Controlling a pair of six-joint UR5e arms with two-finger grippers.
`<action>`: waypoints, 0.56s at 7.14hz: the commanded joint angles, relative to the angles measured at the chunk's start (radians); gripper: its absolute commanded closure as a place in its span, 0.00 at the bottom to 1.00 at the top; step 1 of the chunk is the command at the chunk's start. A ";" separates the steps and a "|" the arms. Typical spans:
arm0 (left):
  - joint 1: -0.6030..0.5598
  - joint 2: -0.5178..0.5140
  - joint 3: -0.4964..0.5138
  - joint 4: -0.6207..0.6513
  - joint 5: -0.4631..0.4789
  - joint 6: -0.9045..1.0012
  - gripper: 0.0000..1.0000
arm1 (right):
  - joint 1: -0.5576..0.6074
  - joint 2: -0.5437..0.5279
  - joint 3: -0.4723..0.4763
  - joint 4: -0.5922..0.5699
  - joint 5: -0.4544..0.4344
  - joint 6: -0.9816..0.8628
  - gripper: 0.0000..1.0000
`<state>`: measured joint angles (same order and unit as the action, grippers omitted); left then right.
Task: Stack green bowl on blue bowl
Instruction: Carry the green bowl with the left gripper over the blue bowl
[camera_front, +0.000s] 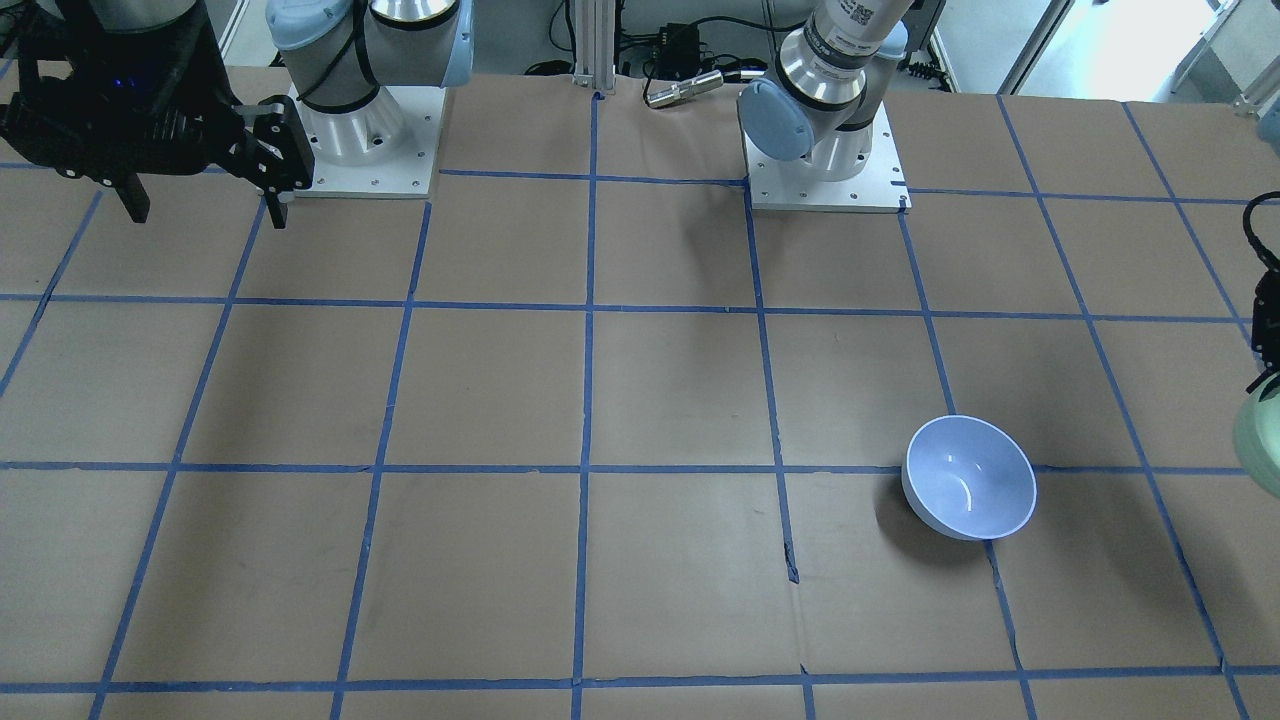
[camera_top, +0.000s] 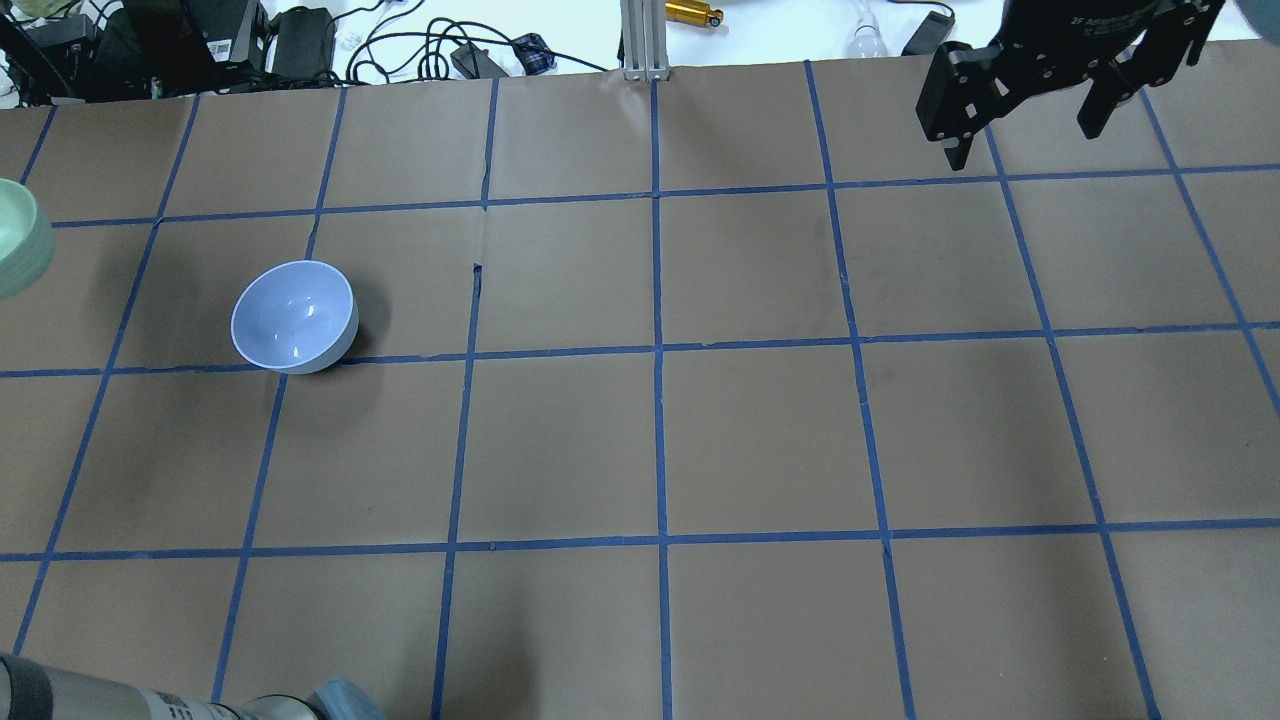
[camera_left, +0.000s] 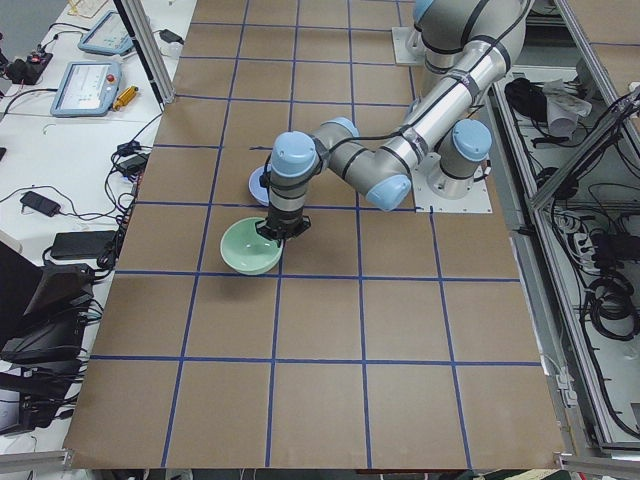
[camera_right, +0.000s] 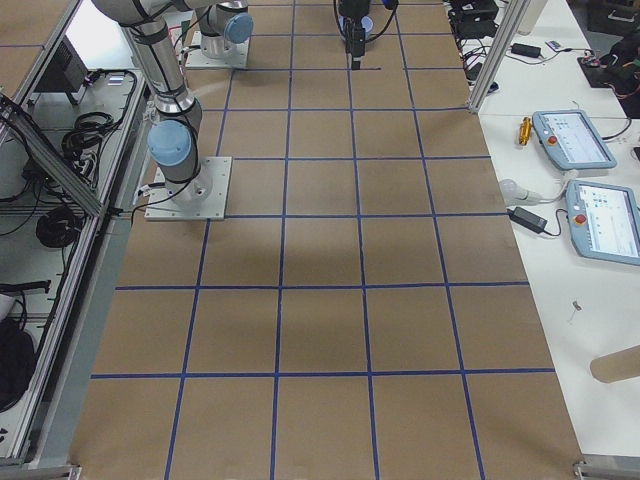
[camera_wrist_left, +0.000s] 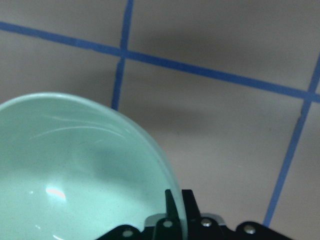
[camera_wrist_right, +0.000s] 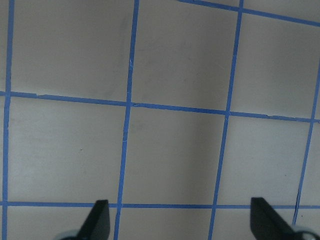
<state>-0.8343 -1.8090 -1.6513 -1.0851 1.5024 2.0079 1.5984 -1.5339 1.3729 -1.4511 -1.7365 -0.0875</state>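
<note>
My left gripper (camera_wrist_left: 175, 212) is shut on the rim of the mint-green bowl (camera_wrist_left: 75, 170), one finger inside and one outside. The side view shows the green bowl (camera_left: 250, 248) hanging from that gripper (camera_left: 278, 228) well above the table. Only slivers of it show at the edge of the front view (camera_front: 1262, 440) and of the overhead view (camera_top: 15, 235). The pale blue bowl (camera_front: 968, 478) stands upright and empty on the table one grid square away; it also shows in the overhead view (camera_top: 294, 316). My right gripper (camera_front: 205, 215) is open and empty, far off high over the table.
The table (camera_top: 660, 440) is brown paper with a blue tape grid. The two arm bases (camera_front: 360, 150) (camera_front: 825, 165) stand on white plates at the robot's side. Cables and boxes (camera_top: 200, 40) lie beyond the far edge.
</note>
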 joint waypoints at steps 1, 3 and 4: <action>-0.130 0.036 -0.019 -0.010 -0.021 -0.211 1.00 | 0.000 0.000 0.000 0.000 0.000 0.000 0.00; -0.237 0.068 -0.109 -0.009 -0.028 -0.457 1.00 | 0.000 0.000 0.000 0.000 0.000 0.000 0.00; -0.299 0.079 -0.152 0.017 -0.024 -0.544 1.00 | 0.000 0.000 0.000 0.000 0.000 0.000 0.00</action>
<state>-1.0603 -1.7460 -1.7495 -1.0880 1.4773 1.5913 1.5984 -1.5340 1.3729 -1.4512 -1.7365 -0.0874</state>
